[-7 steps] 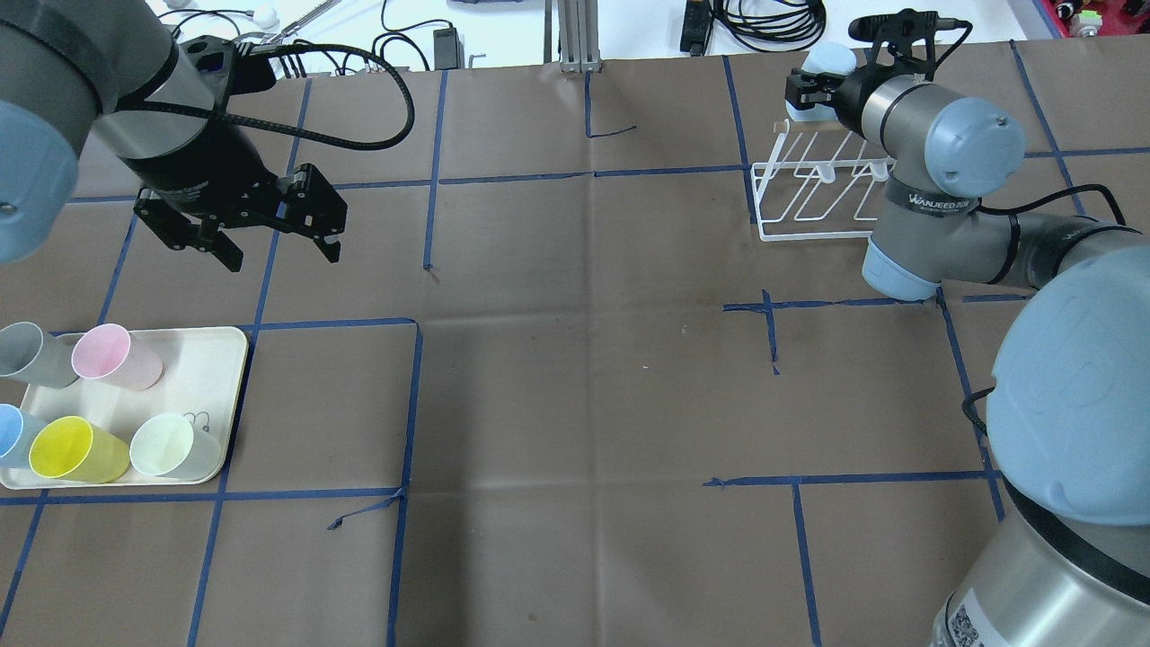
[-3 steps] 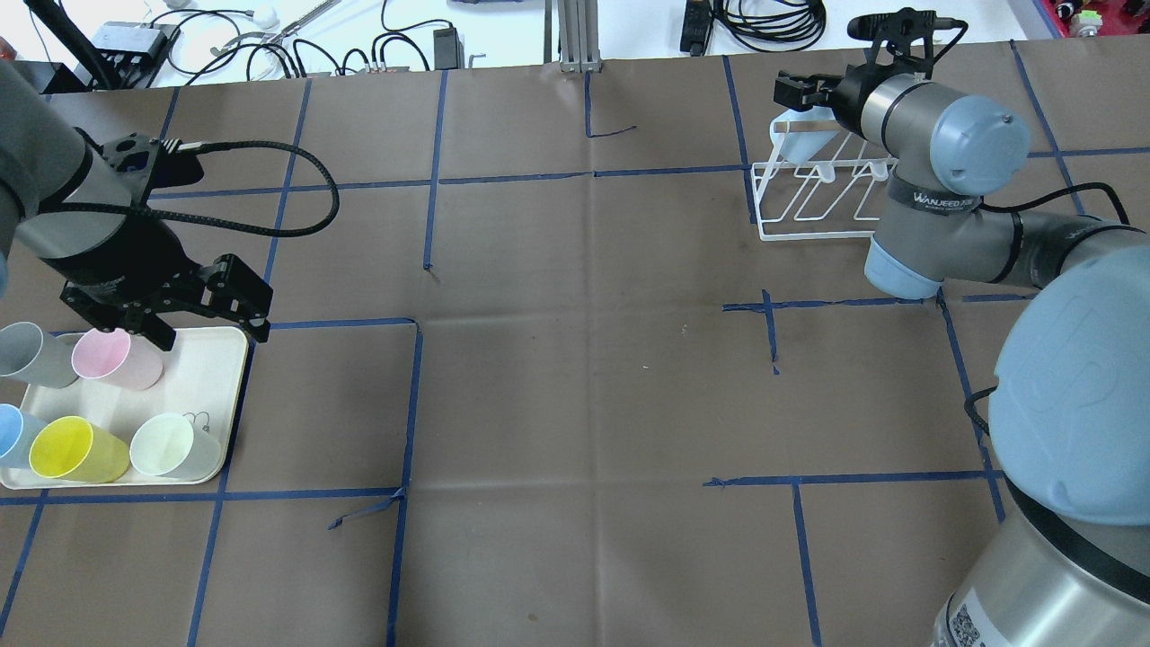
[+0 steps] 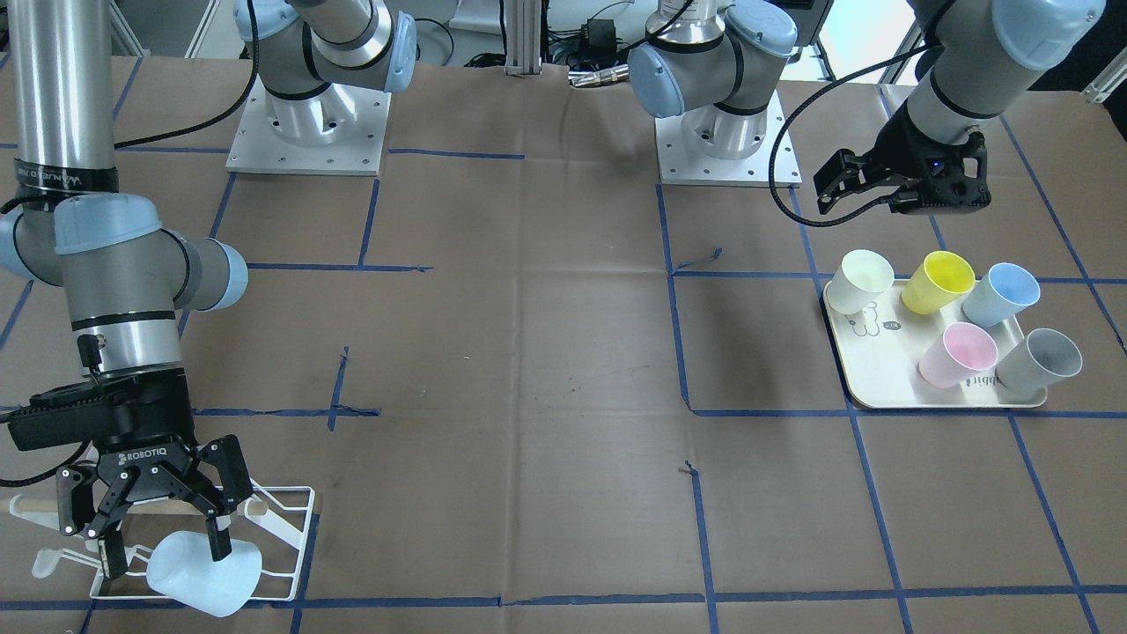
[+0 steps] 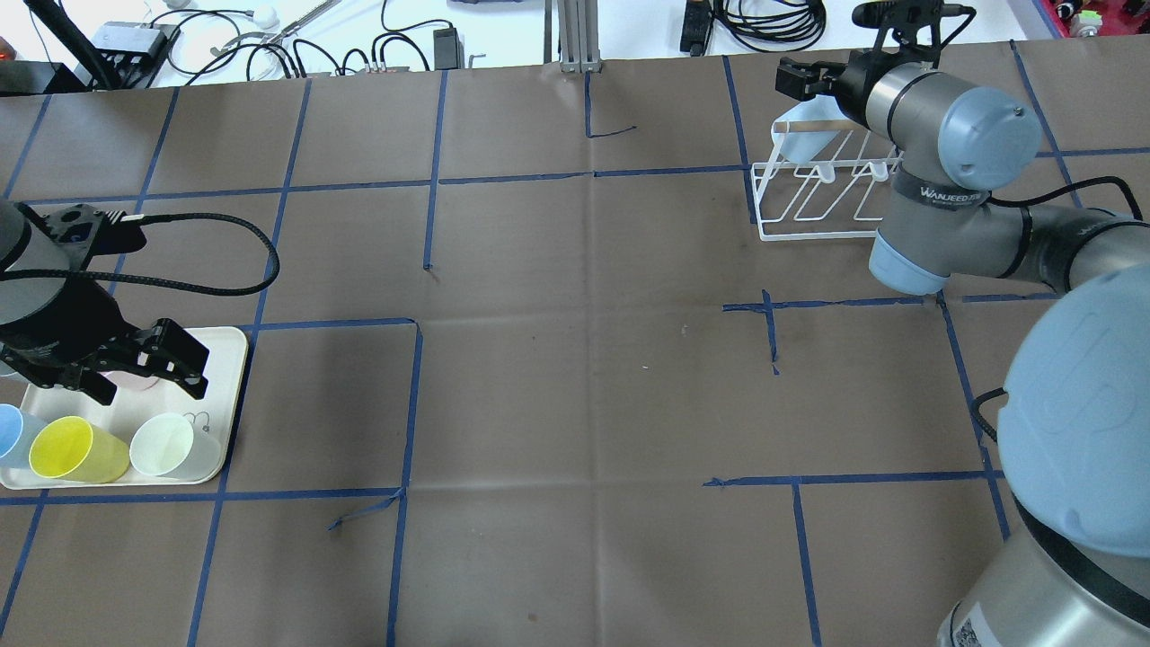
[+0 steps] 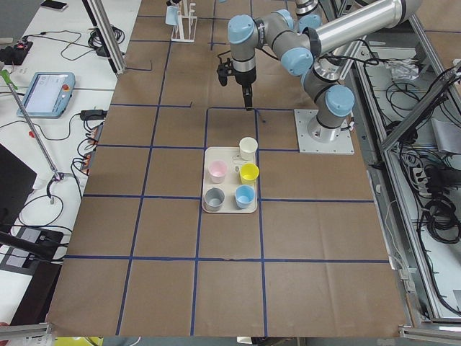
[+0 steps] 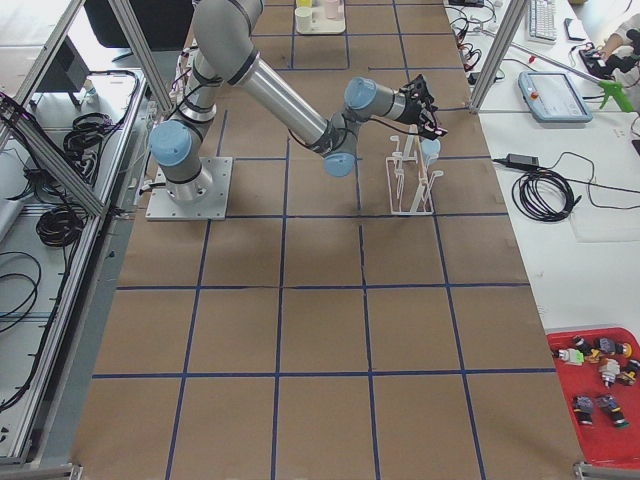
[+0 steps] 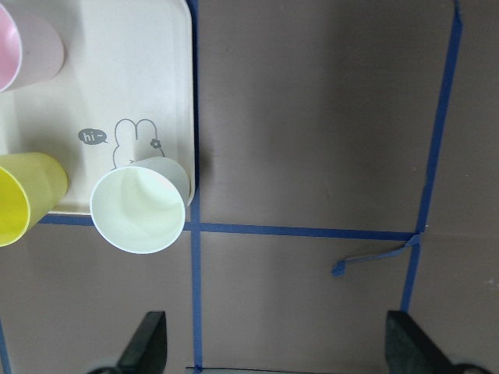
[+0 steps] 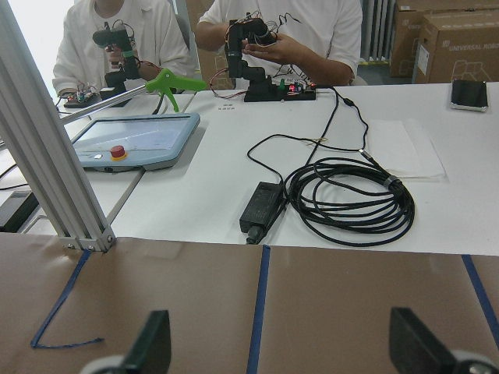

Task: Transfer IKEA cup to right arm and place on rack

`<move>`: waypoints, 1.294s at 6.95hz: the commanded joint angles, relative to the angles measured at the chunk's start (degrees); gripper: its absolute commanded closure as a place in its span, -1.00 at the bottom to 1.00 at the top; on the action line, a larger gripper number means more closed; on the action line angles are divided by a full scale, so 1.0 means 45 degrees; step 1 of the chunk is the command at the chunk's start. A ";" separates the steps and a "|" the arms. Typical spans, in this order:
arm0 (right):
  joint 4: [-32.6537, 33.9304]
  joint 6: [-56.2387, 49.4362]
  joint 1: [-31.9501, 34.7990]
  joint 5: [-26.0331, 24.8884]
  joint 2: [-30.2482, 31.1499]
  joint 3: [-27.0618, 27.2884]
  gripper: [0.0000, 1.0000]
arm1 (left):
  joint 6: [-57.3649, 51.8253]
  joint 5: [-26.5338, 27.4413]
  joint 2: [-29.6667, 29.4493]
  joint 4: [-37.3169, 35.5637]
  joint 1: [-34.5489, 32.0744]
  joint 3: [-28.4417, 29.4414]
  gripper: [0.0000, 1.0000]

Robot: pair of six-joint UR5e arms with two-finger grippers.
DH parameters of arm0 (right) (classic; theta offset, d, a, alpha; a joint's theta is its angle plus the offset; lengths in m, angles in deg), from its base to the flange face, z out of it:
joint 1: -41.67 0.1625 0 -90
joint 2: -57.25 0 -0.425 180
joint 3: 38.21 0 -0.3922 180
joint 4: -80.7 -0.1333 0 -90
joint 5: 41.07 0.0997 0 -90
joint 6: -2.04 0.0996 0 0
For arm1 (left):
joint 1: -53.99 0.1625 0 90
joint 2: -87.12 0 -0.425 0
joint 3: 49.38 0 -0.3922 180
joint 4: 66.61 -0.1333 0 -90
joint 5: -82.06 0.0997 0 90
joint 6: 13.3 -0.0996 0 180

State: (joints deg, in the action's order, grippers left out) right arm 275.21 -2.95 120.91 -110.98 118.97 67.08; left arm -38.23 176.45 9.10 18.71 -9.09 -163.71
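The tabletop is showing a matt brown paper cover, creased along its folds, with blue tape strips. At the far right corner, the rack is presenting smooth white-coated wire and a light wooden dowel. The pale blue cup on it is appearing as translucent plastic. The right arm is showing satin silver metal tubing. The cream tray is appearing smooth and matt.

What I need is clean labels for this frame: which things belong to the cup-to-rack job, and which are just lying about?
Job: pale blue cup on the rack, open right end effector by it, open left end effector near the tray of five waiting cups.
Lying about: coiled cable, teach pendant, green-handled tool, red parts bin.
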 commanded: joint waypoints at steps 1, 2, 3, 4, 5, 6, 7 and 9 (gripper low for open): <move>-0.0022 0.0074 0.0086 0.0027 0.1008 0.0039 -0.99 | -0.1469 -0.0059 -0.0065 -0.0559 0.1163 -0.0317 -0.99; -0.0042 0.0210 0.0184 0.0027 0.1321 0.0039 -0.99 | -0.1491 -0.0059 -0.0317 -0.0773 0.1186 -0.0337 -0.98; -0.0023 0.0849 0.0571 0.0317 0.1672 0.0039 -0.99 | -0.1491 -0.0098 -0.0493 -0.1200 0.1186 -0.0763 -0.94; -0.0023 0.1532 0.1097 0.0300 0.1966 0.0136 -0.99 | -0.1530 -0.0098 -0.0592 -0.2558 0.1186 -0.1753 -0.95; -0.0023 0.2641 0.1509 0.0552 0.1988 0.0485 -0.99 | -0.1530 -0.0098 -0.0574 -0.3442 0.1186 -0.2672 -0.96; -0.0023 0.4103 0.1764 0.1521 0.1969 0.0663 -0.99 | -0.1530 -0.0079 -0.0593 -0.3741 0.1186 -0.3280 -0.96; -0.0023 0.5394 0.1902 0.2401 0.1950 0.0684 -0.99 | -0.1530 -0.0079 -0.0670 -0.3860 0.1205 -0.3615 -0.96; -0.0023 0.8087 0.2176 0.3771 0.1910 0.1071 -0.99 | -0.1569 -0.0001 -0.1176 -0.4969 0.1205 -0.3716 -0.96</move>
State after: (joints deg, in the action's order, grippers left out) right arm 275.11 26.10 129.97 -97.61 127.65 70.66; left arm -45.20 176.26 5.03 -1.08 -3.68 -180.09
